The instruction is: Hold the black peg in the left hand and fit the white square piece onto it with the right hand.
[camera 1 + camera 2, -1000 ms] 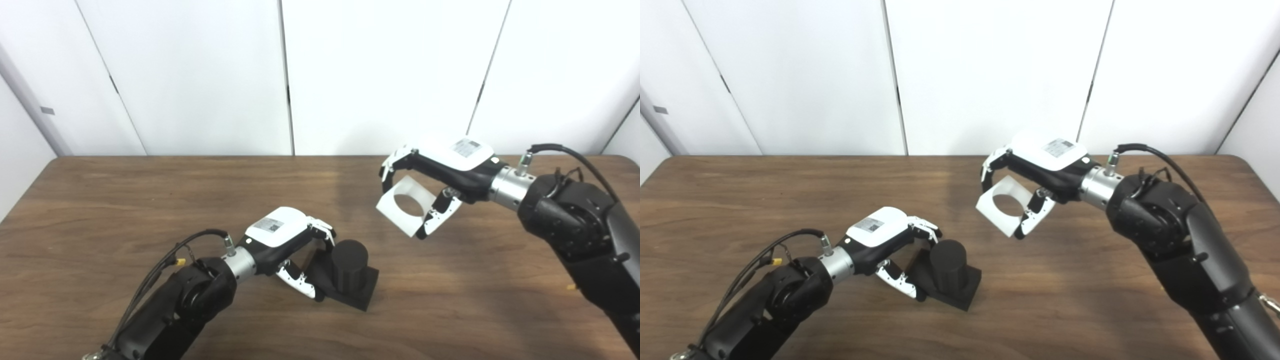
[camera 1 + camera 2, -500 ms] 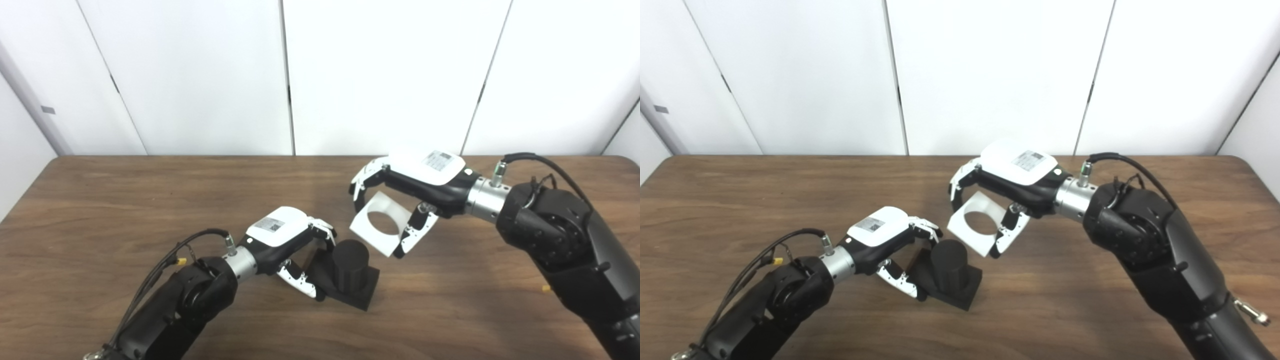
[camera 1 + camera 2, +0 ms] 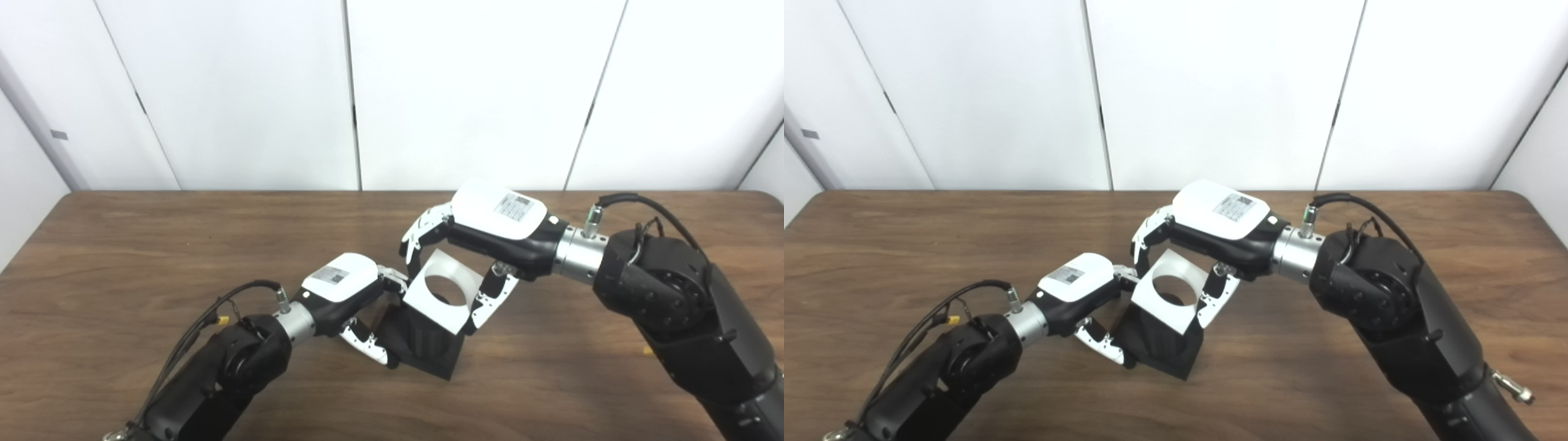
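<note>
Fingers point(image 3: 416, 236) of the right hand point(image 3: 490, 229) curl down over the far left edge of the white piece point(image 3: 442, 291), while its thumb point(image 3: 487, 303) presses the near right edge, so the piece is pinched between them. The piece is a flat square with a round hole through its middle, tilted with its face toward the cameras. It sits directly over the peg point(image 3: 429, 343); the peg's dark top shows through the lower part of the hole. Whether the piece already touches the peg cannot be told.

At the left hand point(image 3: 343, 291), fingers point(image 3: 392, 280) reach over the far side of the peg's square base point(image 3: 438, 361), their tips partly hidden behind the white piece, and the thumb point(image 3: 366, 343) lies against the base's near left corner. That hand grips the base between fingers and thumb. The white piece's left corner lies just beside the left fingertips.

Peg and base are black and rest on the table point(image 3: 122, 263), a brown wooden top. Both black forearms come in from the bottom edge, the right one crossing toward the middle. White panels point(image 3: 465, 92) stand behind the table.
</note>
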